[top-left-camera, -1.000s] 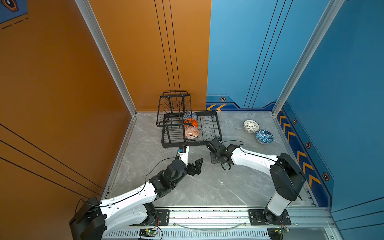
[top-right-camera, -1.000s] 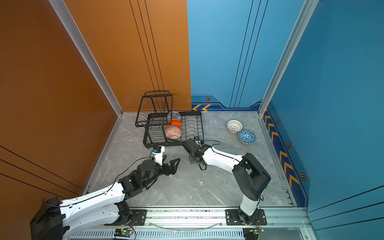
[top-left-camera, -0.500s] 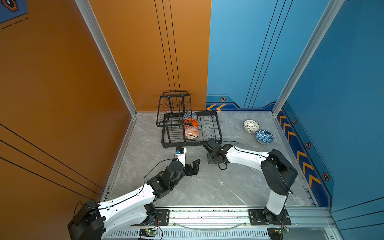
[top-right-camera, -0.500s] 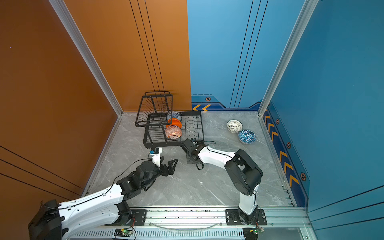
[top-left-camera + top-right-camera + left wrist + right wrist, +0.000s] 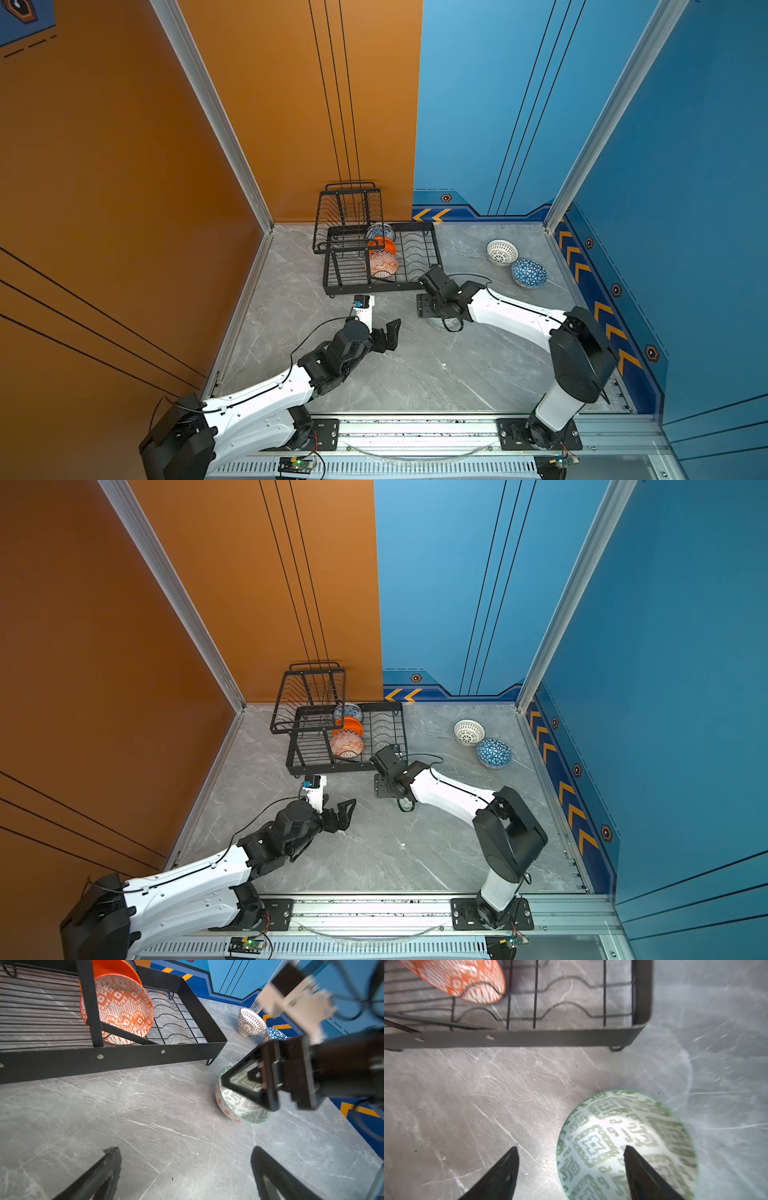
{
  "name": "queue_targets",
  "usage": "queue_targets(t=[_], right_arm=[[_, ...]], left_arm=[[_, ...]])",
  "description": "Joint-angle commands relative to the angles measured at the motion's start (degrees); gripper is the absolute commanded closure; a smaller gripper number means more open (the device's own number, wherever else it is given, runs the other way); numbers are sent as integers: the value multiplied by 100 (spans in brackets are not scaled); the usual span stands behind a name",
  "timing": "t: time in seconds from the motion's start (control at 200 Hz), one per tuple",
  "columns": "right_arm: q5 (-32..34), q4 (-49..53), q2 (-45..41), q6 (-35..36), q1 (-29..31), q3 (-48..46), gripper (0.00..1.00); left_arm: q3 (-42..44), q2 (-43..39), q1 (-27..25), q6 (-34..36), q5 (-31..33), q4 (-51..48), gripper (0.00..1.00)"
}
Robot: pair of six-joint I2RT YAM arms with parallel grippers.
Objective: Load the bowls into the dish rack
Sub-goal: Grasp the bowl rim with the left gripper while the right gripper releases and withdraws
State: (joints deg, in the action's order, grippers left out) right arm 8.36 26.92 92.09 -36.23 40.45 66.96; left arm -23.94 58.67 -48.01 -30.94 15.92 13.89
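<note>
Dish rack (image 5: 124,1059) holds 3 bowls (image 5: 122,1009); 3 more sit on tabletop (image 5: 145,1126). Left fingers (image 5: 104,1174) and right fingers (image 5: 502,1176) both spread wide, gripping nothing.

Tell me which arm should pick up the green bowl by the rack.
Left. The right claw is open astride the rim of the green bowl, one finger over its inside, near the rack. The left claw hangs open over bare floor.

Both top views: bright, even light from above, sharp; shadows on the floor (image 5: 415,374) soft and faint. Right wrist view: motion-blurred throughout, rack (image 5: 529,1036) smeared, white glare inside the green bowl (image 5: 610,1120). Left wrist view: mostly sharp, but the camera (image 5: 291,997) at the edge is blurred and the rack rail is slightly bowed.
</note>
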Motion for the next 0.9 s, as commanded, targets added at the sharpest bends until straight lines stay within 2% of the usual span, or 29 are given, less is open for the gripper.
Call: queue_targets(t=[0.0, 0.025, 0.265, 0.32, 0.47, 0.626, 0.646, 0.721, 0.896], right_arm=[[-18, 68, -624, -15, -363, -266, 2], [-44, 63, -743, -28, -446, -310, 0], [-449, -46, -1632, -52, -1168, -787, 0], [-490, -72, -1801, -50, -1294, -911, 0], [-775, -311, -2270, -113, -1611, -1345, 0], [-953, -405, -2687, -151, -1883, -1693, 0], [-983, -404, -2736, -155, -1922, -1730, 0], [-1074, -424, -2920, -158, -2057, -1854, 0], [-1217, -482, -3286, -175, -2314, -2070, 0]], left_arm=[[-446, 508, -7, 286, -221, -53, 2], [-557, 694, -12, 347, -278, -61, 2], [-1845, 2422, -206, 450, -898, -239, 2], [-2155, 2776, -304, 431, -879, -313, 0], [-2926, 3637, -434, 303, -736, -653, 5], [-3465, 4272, -434, 212, -666, -964, 13], [-3463, 4335, -430, 206, -665, -1002, 18], [-3808, 4551, -391, 194, -705, -1229, 24], [-3878, 4757, -355, 124, -750, -1330, 36]])
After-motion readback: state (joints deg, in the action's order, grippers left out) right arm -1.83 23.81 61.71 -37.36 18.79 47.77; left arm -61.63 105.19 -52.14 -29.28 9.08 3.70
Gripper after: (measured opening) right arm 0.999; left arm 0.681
